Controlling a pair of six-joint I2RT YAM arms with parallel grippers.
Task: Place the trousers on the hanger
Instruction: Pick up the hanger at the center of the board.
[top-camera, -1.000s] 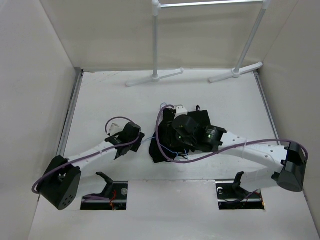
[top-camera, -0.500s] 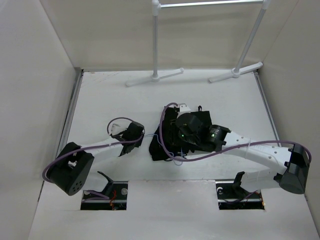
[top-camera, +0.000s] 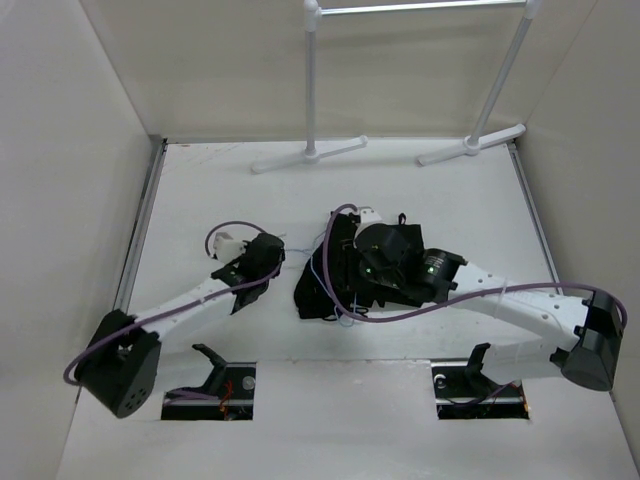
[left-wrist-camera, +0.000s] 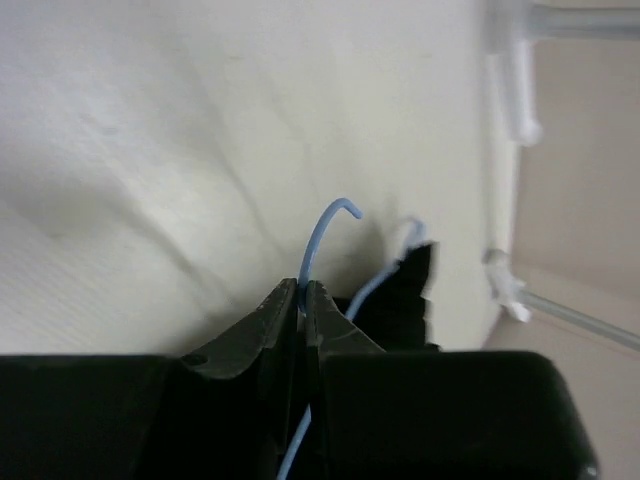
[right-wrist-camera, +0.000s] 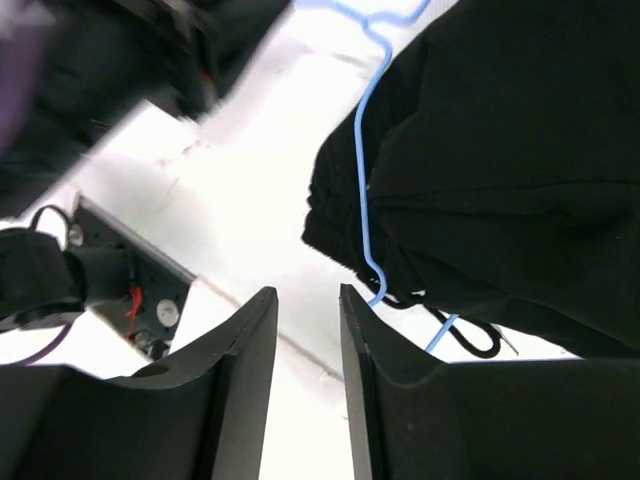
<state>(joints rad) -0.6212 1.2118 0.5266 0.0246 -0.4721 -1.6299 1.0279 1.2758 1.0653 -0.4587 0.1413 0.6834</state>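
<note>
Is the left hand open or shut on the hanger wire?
Shut on the hanger: the left hand is pinched tight on its thin blue wire, with no gap visible.

The white desk (top-camera: 200, 200) carries a crumpled heap of black trousers (top-camera: 318, 295) near its middle. A thin blue hanger (right-wrist-camera: 362, 170) touches the heap's waistband edge, toward 9 o'clock. White rack feet (top-camera: 310, 155) stand at the far edge, at 12 and 2 o'clock. Two square cutouts (top-camera: 235, 390) open at 7 and 5 o'clock.
</note>
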